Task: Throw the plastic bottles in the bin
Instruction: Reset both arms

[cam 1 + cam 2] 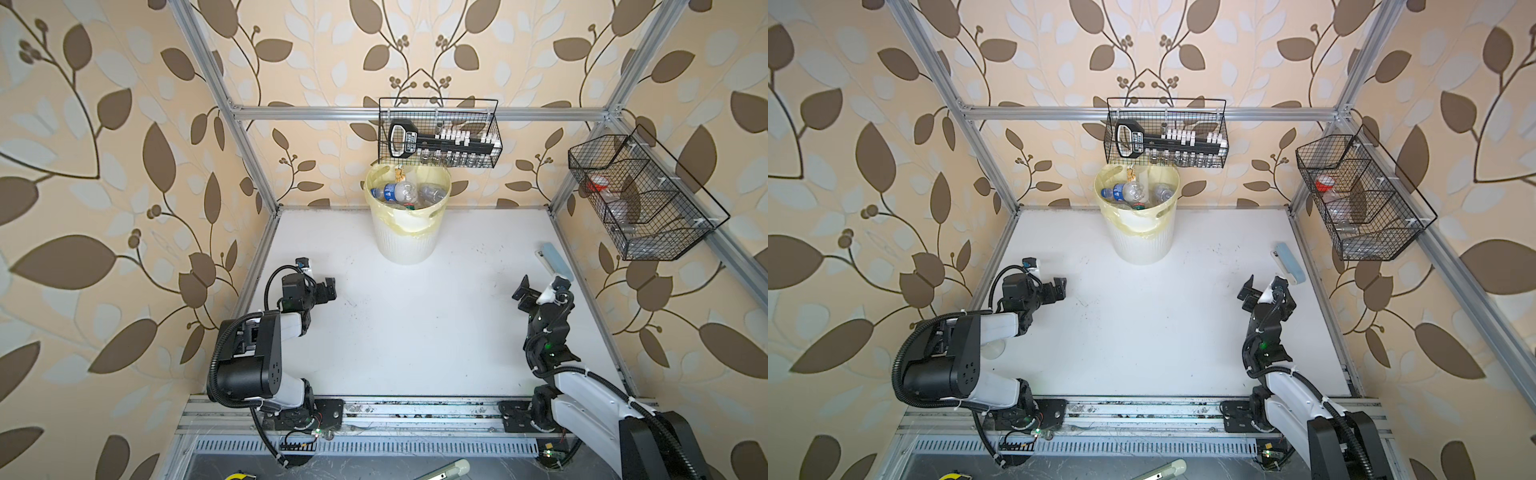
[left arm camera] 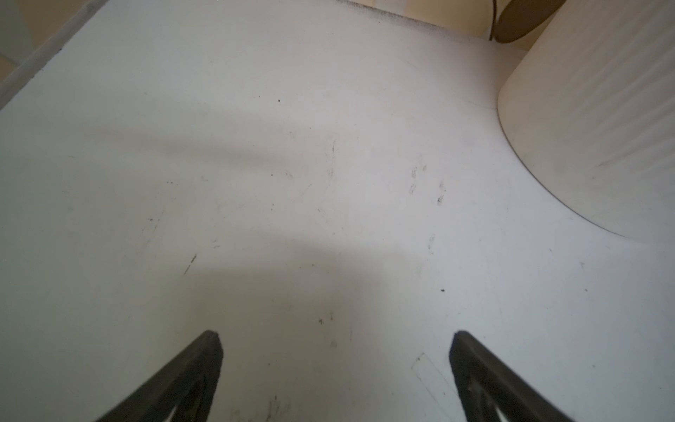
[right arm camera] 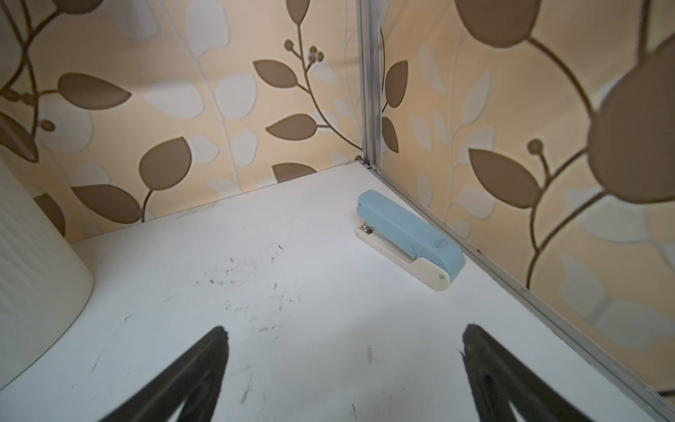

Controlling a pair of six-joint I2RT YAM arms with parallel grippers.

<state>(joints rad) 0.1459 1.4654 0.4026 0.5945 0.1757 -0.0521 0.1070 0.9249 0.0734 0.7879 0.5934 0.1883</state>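
White tabletop (image 1: pixel 415 332): my left gripper (image 1: pixel 329 289) sat at 9 o'clock, right gripper (image 1: pixel 523 296) at 3, both with jaws spread wide, nothing between them. Further out, pale blue stapler (image 1: pixel 557 259) at 2. Way back at 12, plastic bottles (image 1: pixel 395 192) were piled inside the bin (image 1: pixel 409 245).

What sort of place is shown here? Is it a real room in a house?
Probably not: it looks like a robot test cell dressed as a room. Leaf wallpaper sits behind an aluminium frame, and the left arm and right arm are mounted on a rail at the white table.
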